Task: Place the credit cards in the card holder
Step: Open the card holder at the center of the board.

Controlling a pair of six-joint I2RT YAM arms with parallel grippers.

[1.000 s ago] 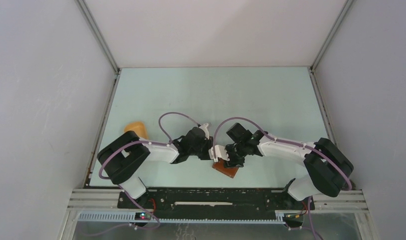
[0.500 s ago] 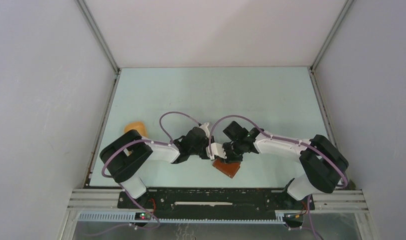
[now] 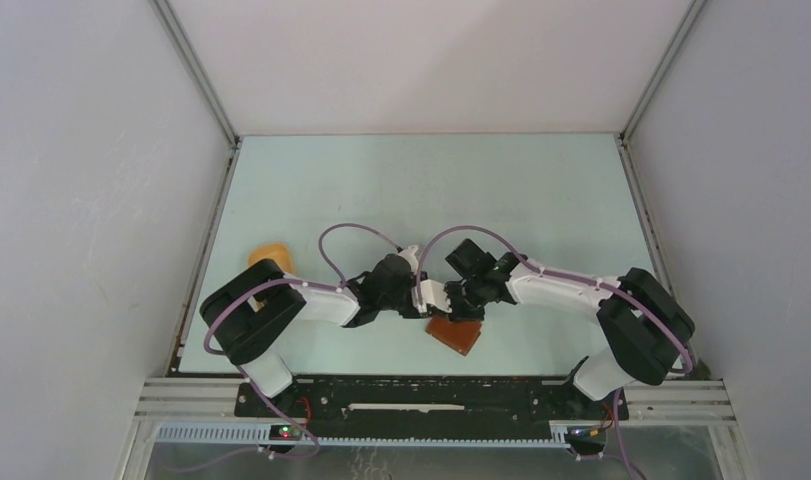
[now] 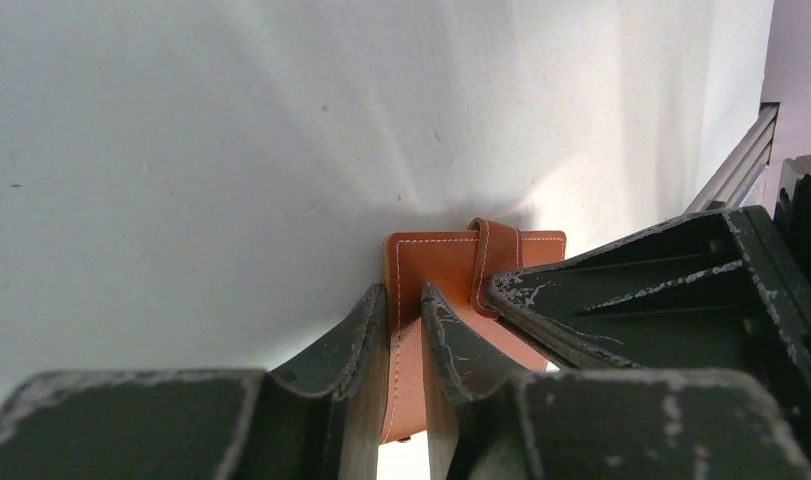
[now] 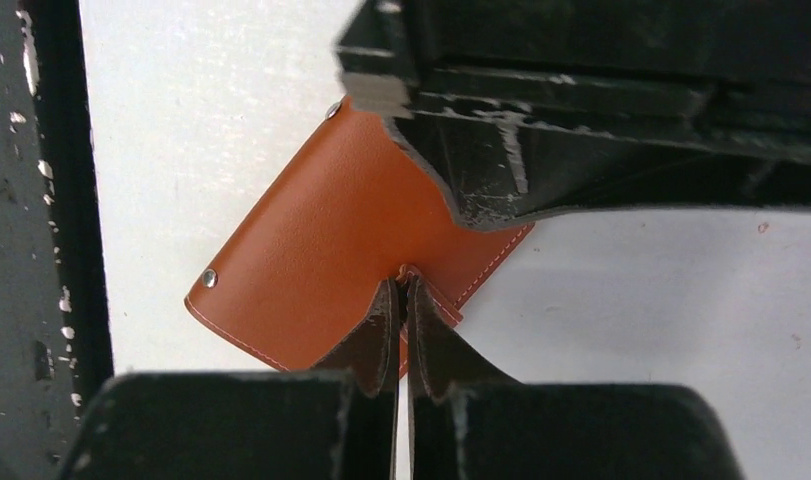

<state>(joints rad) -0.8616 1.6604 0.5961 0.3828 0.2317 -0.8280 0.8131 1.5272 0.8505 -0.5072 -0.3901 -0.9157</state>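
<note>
The card holder point(image 3: 455, 335) is a reddish-brown leather wallet lying closed near the table's front middle. In the left wrist view my left gripper point(image 4: 405, 300) is shut on the stitched edge of the card holder point(image 4: 436, 262). From the right, my right gripper point(image 5: 401, 290) has its fingertips pinched on the small strap tab at the edge of the card holder point(image 5: 311, 250). In the top view the left gripper point(image 3: 418, 301) and the right gripper point(image 3: 451, 307) meet tip to tip above the wallet. No credit cards are in view.
An orange-yellow oval tray point(image 3: 271, 254) sits at the table's left side, partly behind my left arm. The black front rail point(image 3: 431, 395) runs close below the wallet. The left gripper's body point(image 5: 581, 110) hangs across the top of the right wrist view.
My right gripper has closed from about half open to shut and edged left toward the left gripper. The left gripper has kept its grip, and the wallet has barely moved.
</note>
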